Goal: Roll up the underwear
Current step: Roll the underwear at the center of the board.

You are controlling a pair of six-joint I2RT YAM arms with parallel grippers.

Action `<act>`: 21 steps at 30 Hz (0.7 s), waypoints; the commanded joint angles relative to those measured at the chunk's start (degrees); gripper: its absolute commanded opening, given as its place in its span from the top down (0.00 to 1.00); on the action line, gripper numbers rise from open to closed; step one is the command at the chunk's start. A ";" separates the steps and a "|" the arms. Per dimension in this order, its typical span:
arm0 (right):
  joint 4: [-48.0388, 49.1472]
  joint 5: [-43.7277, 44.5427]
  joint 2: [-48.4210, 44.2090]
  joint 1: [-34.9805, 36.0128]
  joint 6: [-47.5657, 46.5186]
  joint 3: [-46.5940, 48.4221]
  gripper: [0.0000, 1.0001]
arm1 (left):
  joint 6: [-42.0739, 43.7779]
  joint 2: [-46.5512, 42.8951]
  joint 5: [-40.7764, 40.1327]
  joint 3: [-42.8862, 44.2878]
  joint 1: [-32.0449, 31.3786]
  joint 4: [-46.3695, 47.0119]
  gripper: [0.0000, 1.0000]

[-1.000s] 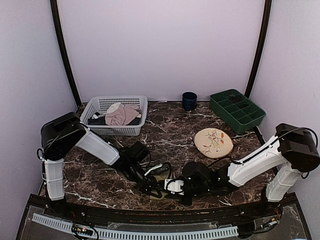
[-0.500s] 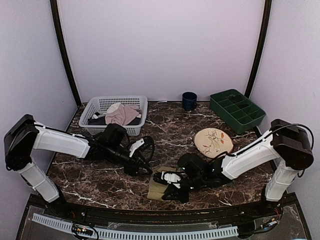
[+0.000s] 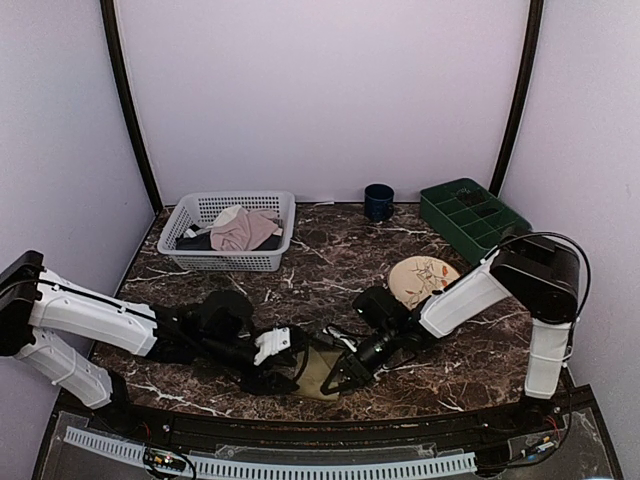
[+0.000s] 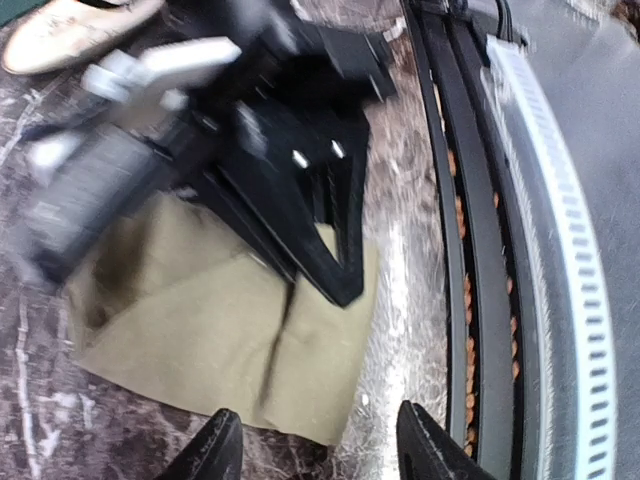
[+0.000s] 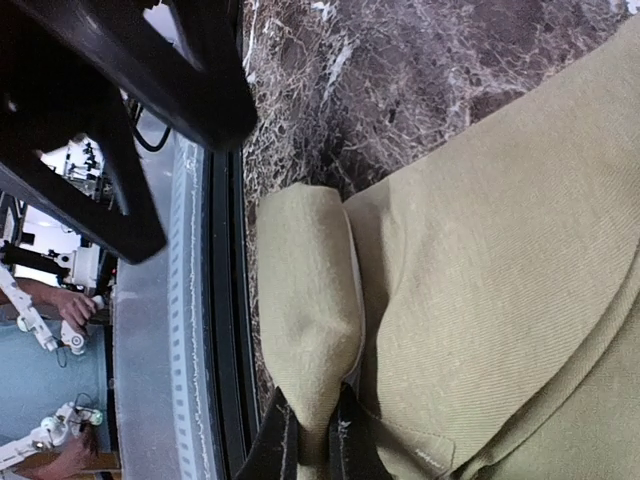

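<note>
**Right fingers pinch a fold; left fingers stand open**

The underwear [image 3: 318,374] lies on the table [image 3: 330,250] at 6 o'clock, close to the near edge, between the two arms. It is olive-khaki and partly folded over itself, with one edge turned up into a soft ridge.

The right fingers [image 3: 336,379] reach in from 3 o'clock and are closed on that ridge. The right wrist view shows both tips [image 5: 310,448] pressed together with the cloth [image 5: 480,250] pinched between them.

The left fingers [image 3: 292,350] come in from 9 o'clock, just beside the cloth. In the left wrist view they [image 4: 218,452] are spread apart and grip nothing, with the underwear [image 4: 200,330] lying flat beyond them.

A plate [image 3: 425,280] sits at 2 o'clock from the underwear, and a basket [image 3: 275,262] at 11 o'clock.
</note>
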 commanded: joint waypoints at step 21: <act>-1.95 -4.02 6.24 -2.17 4.61 0.48 1.00 | 15.94 15.82 -4.81 4.64 -7.07 2.58 0.75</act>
